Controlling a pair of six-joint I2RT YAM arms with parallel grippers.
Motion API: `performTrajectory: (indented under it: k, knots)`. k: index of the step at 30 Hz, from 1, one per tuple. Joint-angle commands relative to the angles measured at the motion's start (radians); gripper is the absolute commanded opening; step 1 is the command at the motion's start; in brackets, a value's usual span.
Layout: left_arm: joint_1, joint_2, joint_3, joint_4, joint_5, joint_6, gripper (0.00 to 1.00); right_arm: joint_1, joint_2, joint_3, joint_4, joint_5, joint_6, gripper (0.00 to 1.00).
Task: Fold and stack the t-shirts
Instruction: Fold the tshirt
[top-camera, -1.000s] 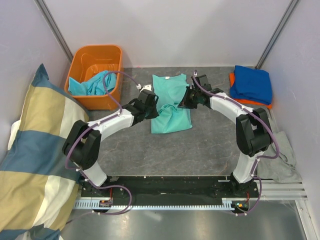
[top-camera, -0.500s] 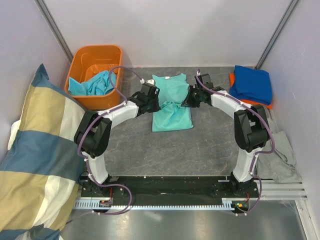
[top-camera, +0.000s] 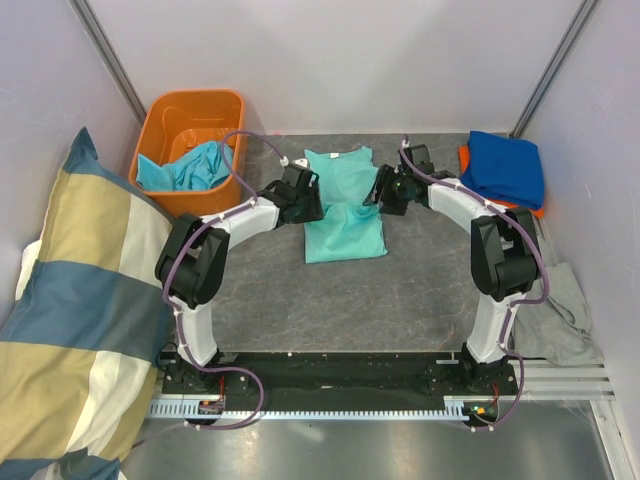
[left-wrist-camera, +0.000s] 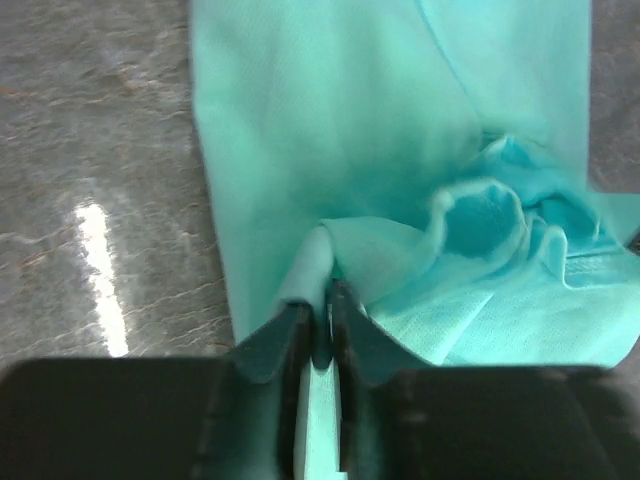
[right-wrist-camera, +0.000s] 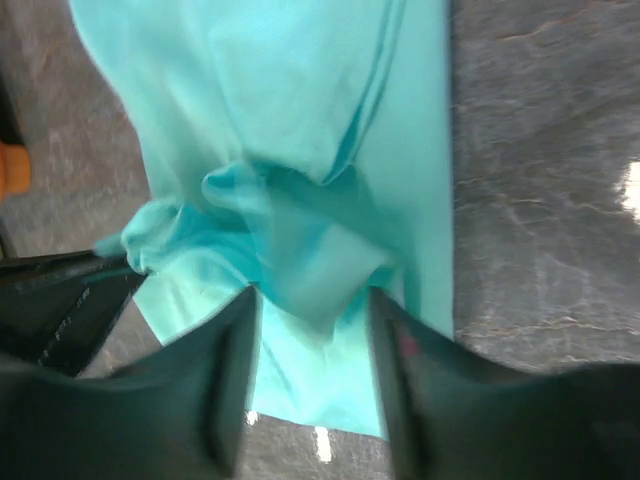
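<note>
A: Between the tips of the left gripper (left-wrist-camera: 322, 290), what?

B: A raised fold of the mint-teal t-shirt (left-wrist-camera: 330, 130), pinched. Fingers (left-wrist-camera: 290, 335) almost together, only a thin slot between, pale cloth showing in it.

A: And just ahead of those tips?

B: Flat shirt cloth stretching away, with a crumpled, darker pocket of the same cloth a little to the right. Bare grey table (left-wrist-camera: 90, 120) off to the left, with a streak of glare on it.

A: Right gripper (right-wrist-camera: 312, 300): narrow as well?

B: No, wide. Fingers well apart, with a loose hump of the same shirt lying in the gap, not squeezed from either side.

A: Beyond that hump?

B: More of the shirt, smoother, running ahead. Marbled tabletop to the gripper's right, past the shirt's straight edge.

A: Seen from above, how placed?

B: One gripper at each long side of the shirt, facing one another across it, about halfway along its length. Rumpled cloth between them, flatter cloth both nearer the bases and farther off.

A: Farther out from the left gripper?

B: To its left, an orange bin (top-camera: 190, 110) holding a heap of turquoise t-shirt (top-camera: 185, 168). Farther left again, and nearer the bases, a big striped pillow (top-camera: 70, 300) against the wall.

A: And out past the right gripper?

B: To its right, a folded royal blue t-shirt (top-camera: 505, 165) lying on an orange t-shirt (top-camera: 464, 158), only an orange rim showing. Close to that, back toward the right base, a grey cloth (top-camera: 560, 310) at the table's edge.
</note>
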Motion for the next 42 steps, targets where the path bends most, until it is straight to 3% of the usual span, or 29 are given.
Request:
performTrajectory:
  k: [1, 8, 17, 22, 35, 42]
  knots:
    - [0.025, -0.084, -0.001, -0.036, -0.143, 0.049, 1.00, -0.076, -0.089, 0.011, -0.001, 0.083, -0.059, 0.74]
    - [0.062, -0.261, -0.121, -0.035, -0.223, 0.092, 1.00, -0.131, -0.215, -0.043, -0.056, 0.139, -0.125, 0.80]
    - [0.056, -0.324, -0.352, 0.051, -0.093, 0.010, 1.00, -0.131, -0.283, -0.266, -0.004, 0.034, -0.111, 0.81]
    - [0.055, -0.322, -0.409, 0.099, -0.058, -0.010, 1.00, -0.131, -0.303, -0.336, 0.014, 0.001, -0.110, 0.81]
    - [0.052, -0.280, -0.337, 0.145, 0.017, -0.003, 1.00, -0.128, -0.320, -0.403, 0.048, -0.047, -0.102, 0.81]
    - [0.044, -0.174, -0.169, 0.237, 0.281, -0.021, 1.00, -0.130, -0.311, -0.425, 0.060, -0.058, -0.100, 0.81]
